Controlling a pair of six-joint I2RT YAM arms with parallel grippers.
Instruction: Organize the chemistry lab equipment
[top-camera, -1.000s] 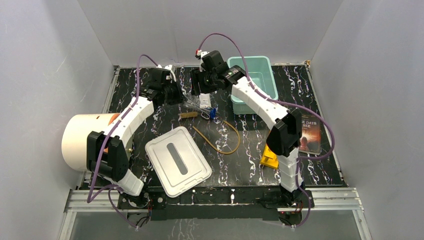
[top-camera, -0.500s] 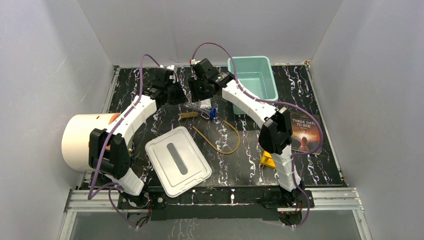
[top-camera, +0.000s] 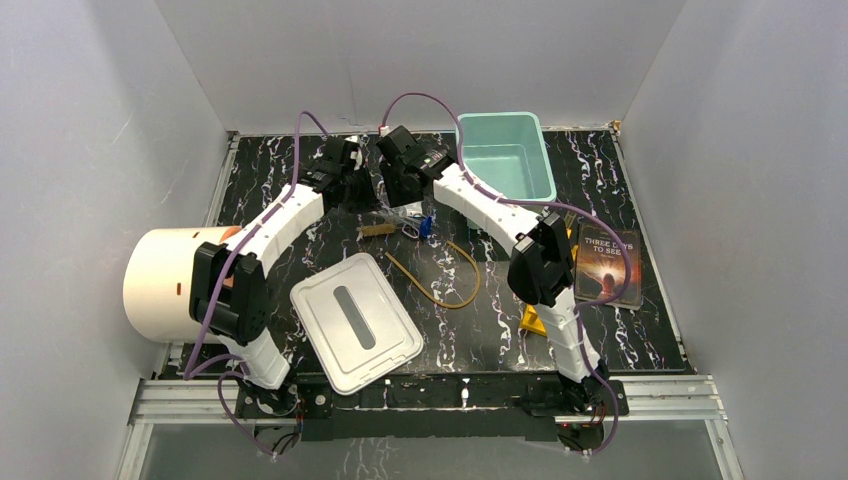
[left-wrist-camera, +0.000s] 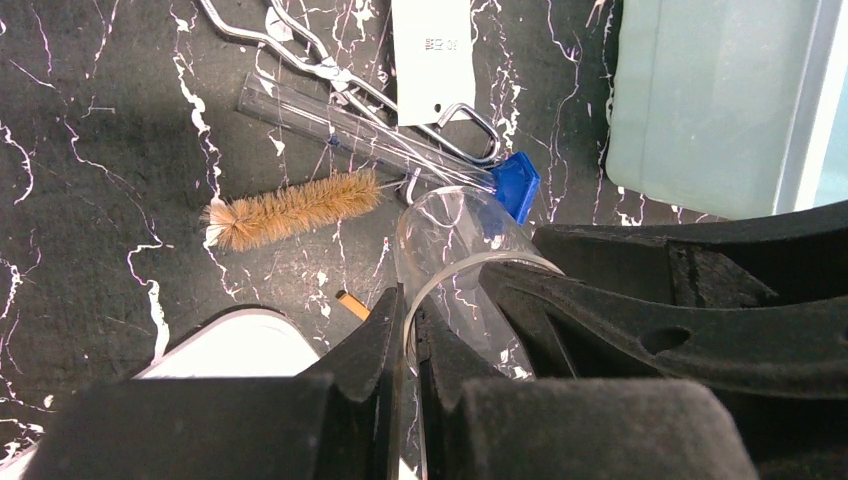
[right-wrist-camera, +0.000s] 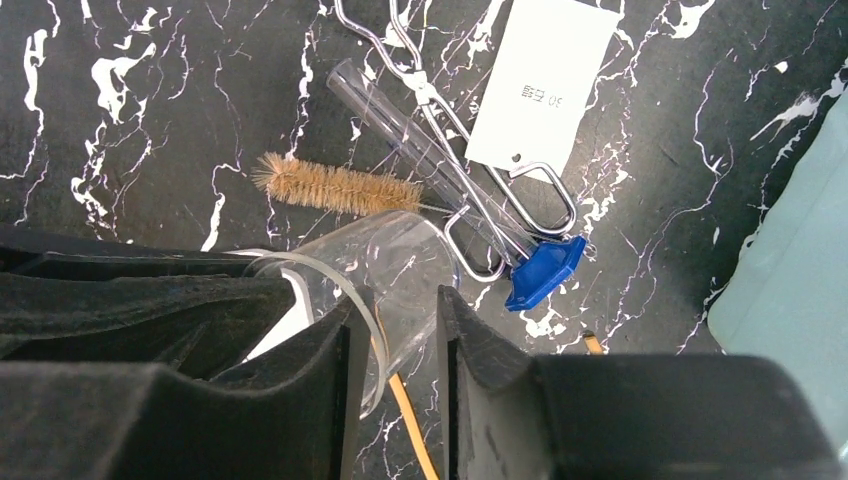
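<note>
On the black marbled table (top-camera: 500, 330), we see our left gripper (left-wrist-camera: 412, 310) clamped on the beaker (left-wrist-camera: 450, 225) rim. Our right gripper (right-wrist-camera: 398, 300) straddles that rim, fingers apart.

Both arms (top-camera: 272, 222) have white shells and black joints; left hand (left-wrist-camera: 410, 312) and right hand (right-wrist-camera: 400, 300) black; purple cables (top-camera: 425, 97).

A teal bin (top-camera: 510, 165) is set on the black marbled desk (top-camera: 600, 160). Right of the bin a book (top-camera: 605, 265) is laid; left of it tongs (right-wrist-camera: 428, 97), brush (right-wrist-camera: 340, 187) and white packet (right-wrist-camera: 540, 85) are clustered — nearer, an amber tubing loop (top-camera: 476, 272) and lid (top-camera: 355, 322).
</note>
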